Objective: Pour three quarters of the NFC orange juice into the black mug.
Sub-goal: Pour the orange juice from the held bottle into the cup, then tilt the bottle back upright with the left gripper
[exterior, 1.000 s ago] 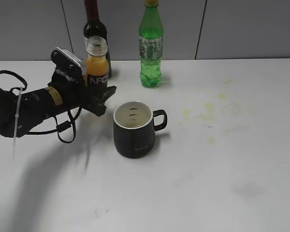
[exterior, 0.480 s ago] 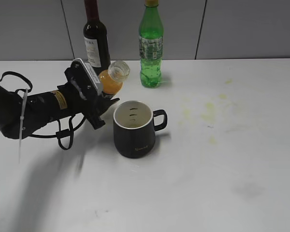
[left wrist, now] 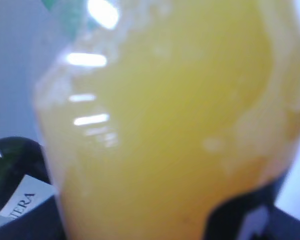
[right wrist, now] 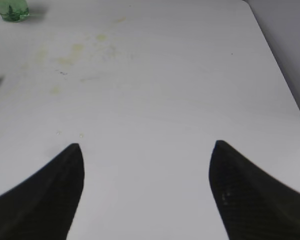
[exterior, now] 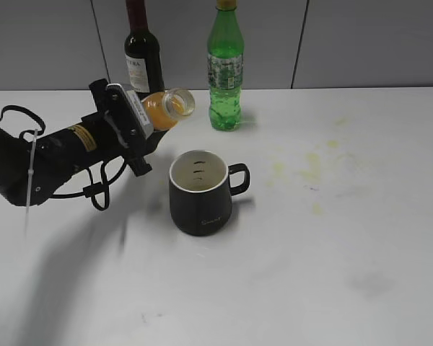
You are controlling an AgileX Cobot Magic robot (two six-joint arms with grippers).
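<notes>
My left gripper [exterior: 141,126] is shut on the NFC orange juice [exterior: 166,108], an uncapped clear bottle of orange liquid. It is tipped almost on its side, its open mouth pointing right, up and to the left of the black mug [exterior: 200,192]. No juice is leaving the mouth. The mug stands upright mid-table, white inside, handle to the right. In the left wrist view the juice bottle [left wrist: 165,125] fills the frame, blurred, with the dark jaw tips showing at the bottom on both sides of it. My right gripper [right wrist: 146,150] is open and empty over bare table; it does not show in the exterior view.
A dark wine bottle [exterior: 143,54] and a tall green bottle [exterior: 225,68] stand at the back by the wall. Yellowish stains [exterior: 310,166] mark the white table right of the mug. The table's right edge [right wrist: 280,75] shows in the right wrist view.
My left gripper has tipped the juice bottle from upright to nearly horizontal, mouth swinging right toward the mug, and lifted it slightly. The mug has not moved.
</notes>
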